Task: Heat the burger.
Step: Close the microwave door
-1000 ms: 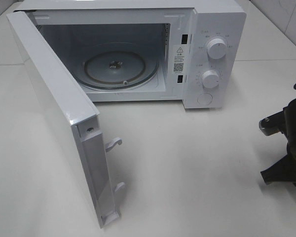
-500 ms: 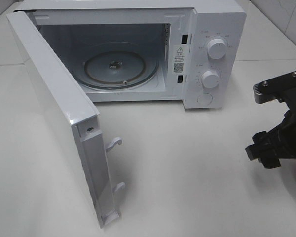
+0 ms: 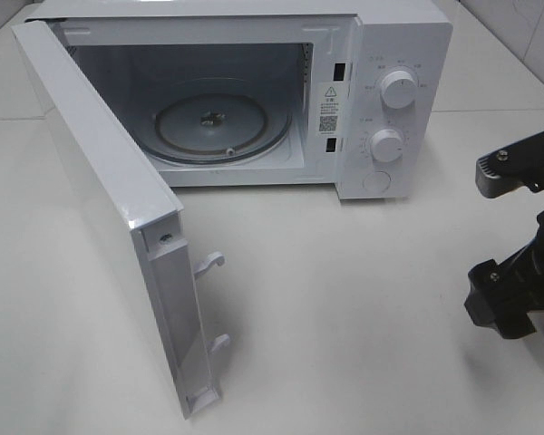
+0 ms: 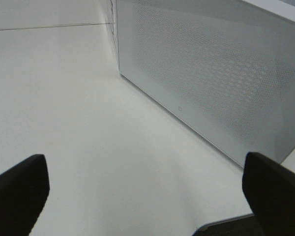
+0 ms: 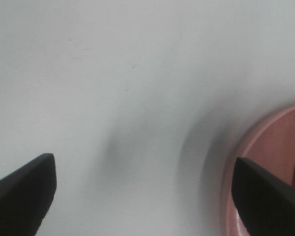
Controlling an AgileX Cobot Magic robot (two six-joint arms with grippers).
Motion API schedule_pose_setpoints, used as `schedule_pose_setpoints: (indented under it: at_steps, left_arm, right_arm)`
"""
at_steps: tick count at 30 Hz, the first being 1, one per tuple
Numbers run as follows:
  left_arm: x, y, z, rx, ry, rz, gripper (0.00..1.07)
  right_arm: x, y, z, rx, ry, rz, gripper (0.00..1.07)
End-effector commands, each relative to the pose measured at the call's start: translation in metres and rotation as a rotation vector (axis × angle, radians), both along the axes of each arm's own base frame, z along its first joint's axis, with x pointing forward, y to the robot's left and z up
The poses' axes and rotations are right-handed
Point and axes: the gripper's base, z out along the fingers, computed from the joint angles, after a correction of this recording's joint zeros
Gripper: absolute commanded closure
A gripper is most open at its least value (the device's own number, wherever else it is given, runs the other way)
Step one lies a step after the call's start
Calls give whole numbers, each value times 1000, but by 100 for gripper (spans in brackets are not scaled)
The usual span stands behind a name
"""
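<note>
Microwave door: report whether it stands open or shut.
Open. The microwave door is swung wide toward the camera, its latch hooks exposed, and the cavity shows the bare glass turntable with nothing on it.

Kitchen-style test bench, microwave (image 3: 254,91), white tabletop (image 3: 344,308)

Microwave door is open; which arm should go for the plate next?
Right, probably. Its open tool hangs just beside the pink plate. The left tool, also open, faces the microwave door, no plate in its view.

White microwave (image 3: 381,109) (door (image 3: 118,208) swung open), glass turntable (image 3: 219,127), pink plate (image 5: 270,162), white table (image 3: 344,308)
</note>
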Motion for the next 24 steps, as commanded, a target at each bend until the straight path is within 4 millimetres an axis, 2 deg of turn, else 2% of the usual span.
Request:
schedule_pose_setpoints:
  at_steps: [1, 5, 9, 13, 15, 16, 18, 19, 20, 22, 23, 24]
  left_arm:
    - [0, 0, 0, -2, -6, 6, 6]
    - [0, 0, 0, -2, -6, 6, 6]
    - [0, 0, 0, -2, -6, 6, 6]
    - [0, 0, 0, -2, -6, 6, 6]
    - [0, 0, 0, -2, -6, 6, 6]
    - [0, 0, 0, -2, -6, 6, 6]
    - [0, 0, 0, -2, -6, 6, 6]
    - [0, 0, 0, -2, -6, 6, 6]
    - [0, 0, 0, -2, -6, 6, 6]
    - [0, 0, 0, -2, -6, 6, 6]
    - [0, 0, 0, -2, -6, 6, 6]
    - [0, 0, 0, -2, -6, 6, 6]
  right_arm:
    - [-8, 3, 9, 60, 3, 60, 23]
    - [-15, 4, 17, 105, -14, 84, 24]
    - [-35, 3, 37, 211, -43, 79, 24]
    - [-48, -1, 48, 244, -77, 80, 24]
    - [-63, -8, 58, 266, -108, 72, 24]
    - [-63, -8, 58, 266, -108, 72, 24]
    - [-77, -18, 64, 263, -112, 55, 24]
    - [-77, -18, 64, 263, -112, 55, 24]
    - [-86, -25, 68, 260, -124, 39, 24]
    - [-90, -28, 69, 261, -132, 24, 24]
    - [-101, -34, 73, 265, -154, -2, 24]
    - [-101, -34, 73, 265, -154, -2, 24]
